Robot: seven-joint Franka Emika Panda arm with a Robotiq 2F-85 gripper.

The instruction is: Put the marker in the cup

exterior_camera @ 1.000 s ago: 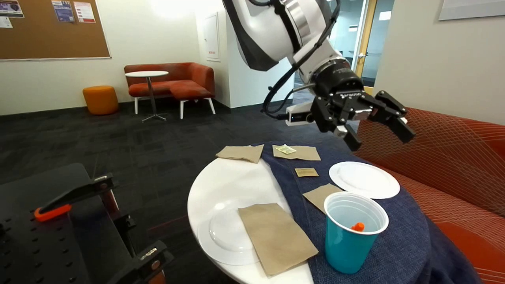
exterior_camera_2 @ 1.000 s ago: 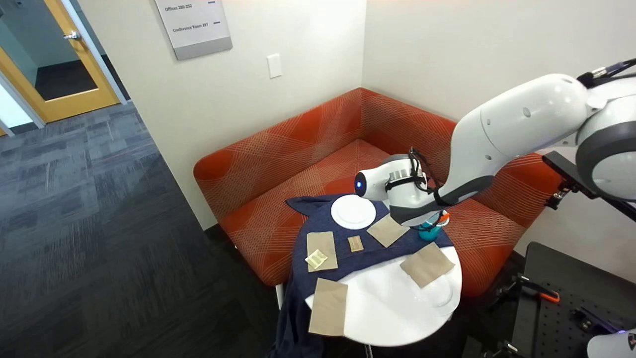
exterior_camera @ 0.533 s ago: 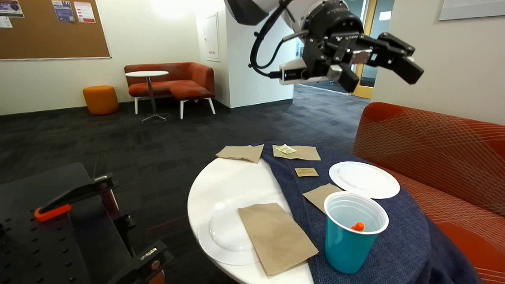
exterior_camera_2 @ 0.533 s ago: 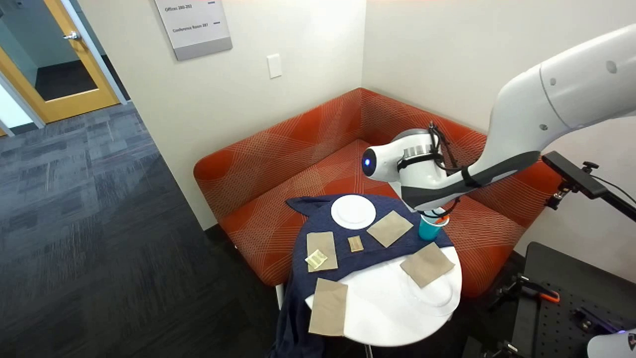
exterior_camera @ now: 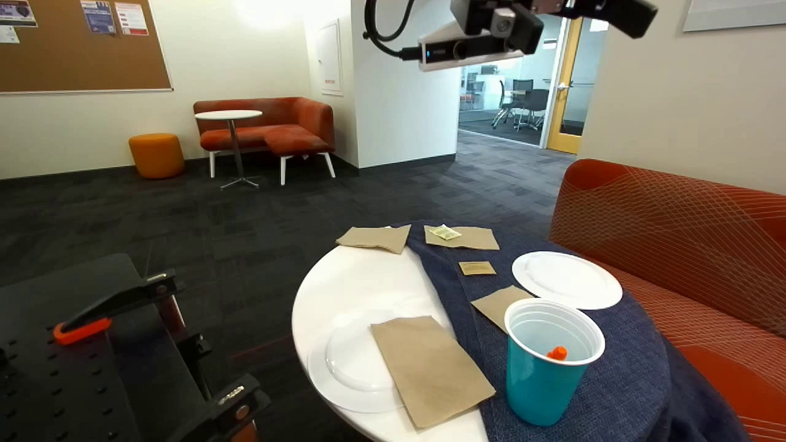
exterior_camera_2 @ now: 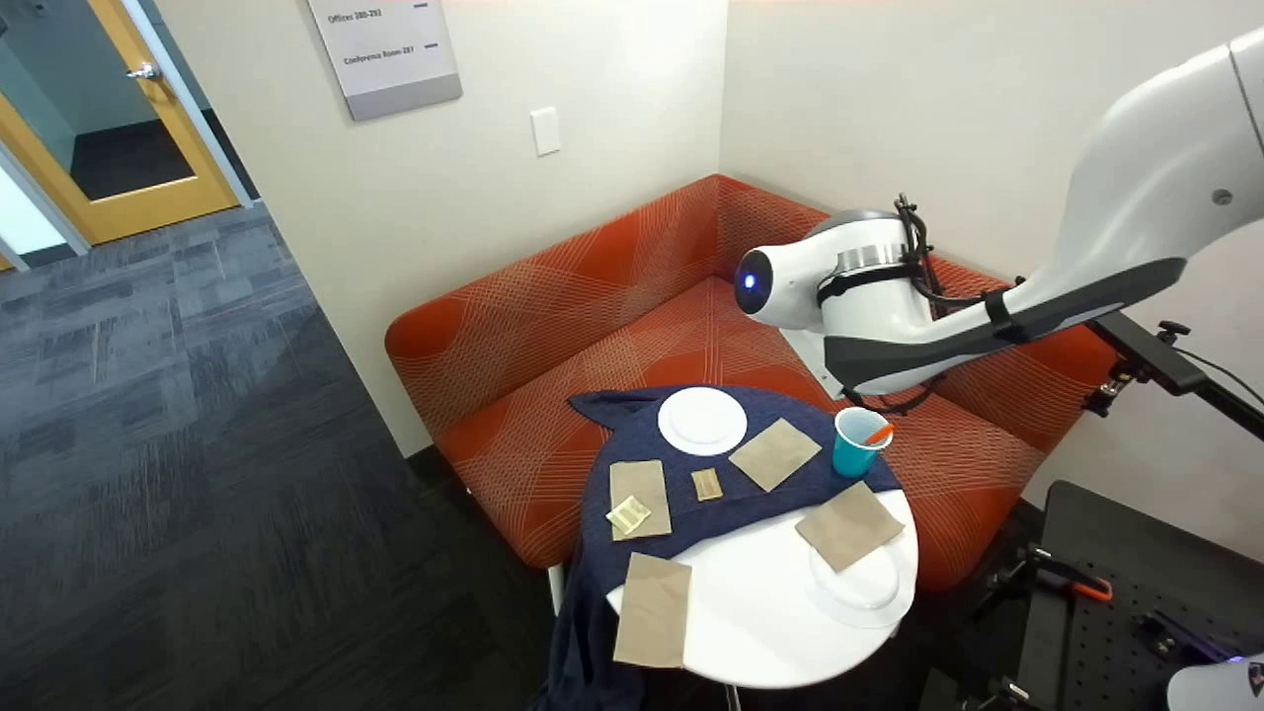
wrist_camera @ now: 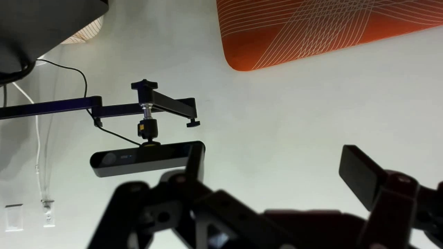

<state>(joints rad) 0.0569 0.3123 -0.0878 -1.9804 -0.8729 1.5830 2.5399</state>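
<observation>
Orange marker [exterior_camera_2: 878, 434] in the teal cup [exterior_camera: 540, 393], lower than the jaws.
The jaws stand wide apart, far higher than the bench [exterior_camera: 368, 285], where the cup sits on dark-blue cloth [exterior_camera: 629, 365], the marker leaning inside it.

The cup [exterior_camera: 541, 393] looks smooth plastic, the cloth [exterior_camera: 620, 365] matt and woven, the napkins [exterior_camera: 433, 371] dull paper, the tabletop [exterior_camera: 362, 282] smooth.

An office lounge, shown by the "Offices" wall sign [exterior_camera_2: 387, 57], corkboard [exterior_camera: 78, 54] and couch [exterior_camera_2: 642, 331].
</observation>
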